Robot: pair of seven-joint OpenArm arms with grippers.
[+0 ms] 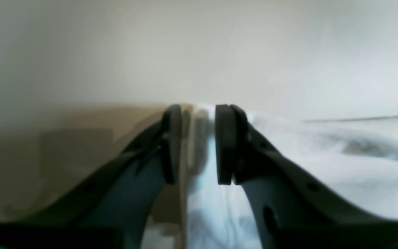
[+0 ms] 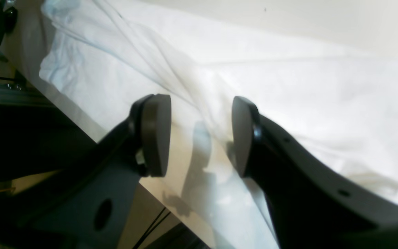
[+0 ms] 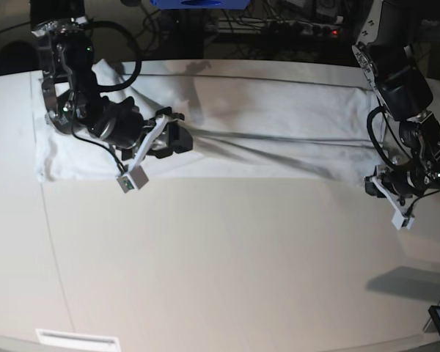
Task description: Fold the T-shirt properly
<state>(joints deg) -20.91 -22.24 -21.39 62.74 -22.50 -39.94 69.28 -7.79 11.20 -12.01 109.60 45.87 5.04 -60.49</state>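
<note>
The shirt [image 3: 264,125] is spread across the table's [image 3: 220,264] twelve o'clock edge. Its three o'clock hem is straddled by the narrowly parted left gripper [image 1: 195,145]; no grip is seen. The right gripper [image 2: 200,135] hangs open, empty. Both need cloth pinched before folding.

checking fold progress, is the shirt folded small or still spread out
Still spread out: the shirt lies in a long wrinkled band across the table.
</note>
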